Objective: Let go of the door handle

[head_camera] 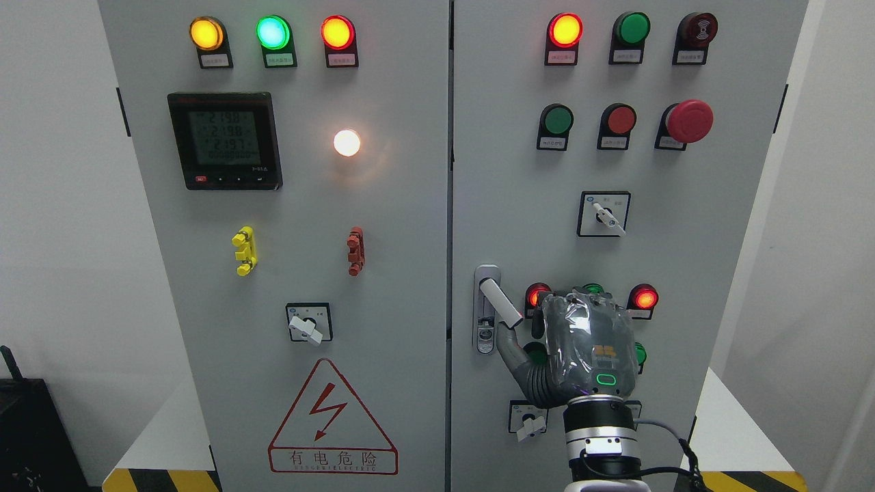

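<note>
The robot's right hand (581, 348) stands upright against the right door (718, 225) of a grey electrical cabinet, its back to the camera and its arm rising from the bottom edge. Its thumb (513, 348) reaches up and left to the free end of the door handle (499, 302), touching or just short of it; the other fingers are curled out of sight, so any grip cannot be confirmed. The handle lies left of the hand, its lever slanting from a pivot at upper left down to the right, swung out from its vertical backplate (486, 335). The palm hides several indicator lamps. No left hand is in view.
</note>
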Controlling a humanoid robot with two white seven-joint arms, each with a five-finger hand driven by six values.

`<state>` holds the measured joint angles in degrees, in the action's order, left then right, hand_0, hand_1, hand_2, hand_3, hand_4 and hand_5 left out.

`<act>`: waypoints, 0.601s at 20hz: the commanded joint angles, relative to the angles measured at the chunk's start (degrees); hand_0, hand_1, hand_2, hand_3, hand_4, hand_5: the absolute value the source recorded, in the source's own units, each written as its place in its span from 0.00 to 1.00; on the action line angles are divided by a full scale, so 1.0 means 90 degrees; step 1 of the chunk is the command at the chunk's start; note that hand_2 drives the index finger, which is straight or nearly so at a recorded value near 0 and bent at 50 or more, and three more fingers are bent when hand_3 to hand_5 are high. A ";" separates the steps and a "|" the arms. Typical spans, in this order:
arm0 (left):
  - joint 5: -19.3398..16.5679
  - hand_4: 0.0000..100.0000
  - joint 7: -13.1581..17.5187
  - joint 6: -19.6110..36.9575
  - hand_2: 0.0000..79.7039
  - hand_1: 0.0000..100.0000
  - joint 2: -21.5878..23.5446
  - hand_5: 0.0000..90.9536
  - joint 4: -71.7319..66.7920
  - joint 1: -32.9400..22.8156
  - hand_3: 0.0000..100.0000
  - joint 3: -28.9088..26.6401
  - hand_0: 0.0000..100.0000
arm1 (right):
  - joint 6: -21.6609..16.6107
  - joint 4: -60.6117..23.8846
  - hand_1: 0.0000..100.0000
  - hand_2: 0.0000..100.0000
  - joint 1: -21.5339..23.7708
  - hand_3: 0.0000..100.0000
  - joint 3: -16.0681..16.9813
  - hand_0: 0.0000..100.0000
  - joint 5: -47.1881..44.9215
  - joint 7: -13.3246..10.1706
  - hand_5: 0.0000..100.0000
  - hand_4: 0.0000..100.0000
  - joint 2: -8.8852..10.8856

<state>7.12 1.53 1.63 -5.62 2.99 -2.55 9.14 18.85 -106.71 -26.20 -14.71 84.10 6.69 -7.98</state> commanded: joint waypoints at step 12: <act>0.0000 0.13 -0.0004 0.0004 0.04 0.00 0.0000 0.00 0.0000 0.0000 0.17 0.0000 0.00 | 0.0034 0.0021 0.46 0.74 -0.0039 0.86 0.0082 0.46 -0.0067 -0.0050 0.50 0.71 0.0047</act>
<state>7.12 1.53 1.62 -5.62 2.99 -2.55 9.14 19.14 -106.60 -26.47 -14.37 83.62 6.31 -7.74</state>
